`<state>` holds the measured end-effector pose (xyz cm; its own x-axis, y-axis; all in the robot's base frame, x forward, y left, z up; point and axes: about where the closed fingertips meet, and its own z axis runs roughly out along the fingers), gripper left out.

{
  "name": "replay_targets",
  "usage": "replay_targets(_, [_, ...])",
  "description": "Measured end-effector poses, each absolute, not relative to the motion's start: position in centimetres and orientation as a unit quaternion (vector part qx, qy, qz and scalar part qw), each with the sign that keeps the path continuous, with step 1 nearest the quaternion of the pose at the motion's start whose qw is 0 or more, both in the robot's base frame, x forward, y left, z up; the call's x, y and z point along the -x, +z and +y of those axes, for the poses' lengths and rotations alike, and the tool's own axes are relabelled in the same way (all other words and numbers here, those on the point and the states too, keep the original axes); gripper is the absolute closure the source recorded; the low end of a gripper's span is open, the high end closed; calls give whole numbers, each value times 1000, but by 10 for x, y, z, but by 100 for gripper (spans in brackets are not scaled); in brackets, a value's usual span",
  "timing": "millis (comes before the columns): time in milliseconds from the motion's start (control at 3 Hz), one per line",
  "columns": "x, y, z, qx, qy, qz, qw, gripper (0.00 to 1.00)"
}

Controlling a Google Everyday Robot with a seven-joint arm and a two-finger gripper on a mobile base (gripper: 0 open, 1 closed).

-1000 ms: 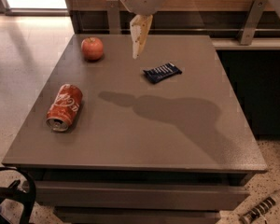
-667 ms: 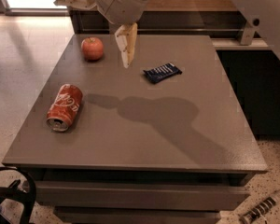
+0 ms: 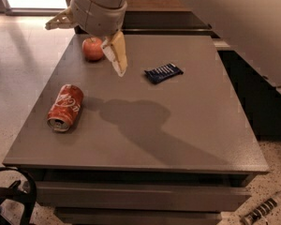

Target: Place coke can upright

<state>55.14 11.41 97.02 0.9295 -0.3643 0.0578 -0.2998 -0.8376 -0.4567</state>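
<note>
On the table's (image 3: 192, 121) left near part: can (image 3: 65, 108) flat on its side, long axis roughly near-far, silver top facing near. Gripper (image 3: 120, 71) hovering just beside the apple (image 3: 92, 48), so far-right of the can, fingers wide open, empty.

My arm (image 3: 99, 7) reaches in from right side w/ wrist bent down; gripper (image 3: 118, 61) hangs at far left, pointing down & slightly left.
</note>
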Motion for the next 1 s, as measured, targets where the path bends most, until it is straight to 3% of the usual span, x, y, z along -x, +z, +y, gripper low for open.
replay_targets(1000, [-542, 926, 135, 963, -66, 171, 196, 0])
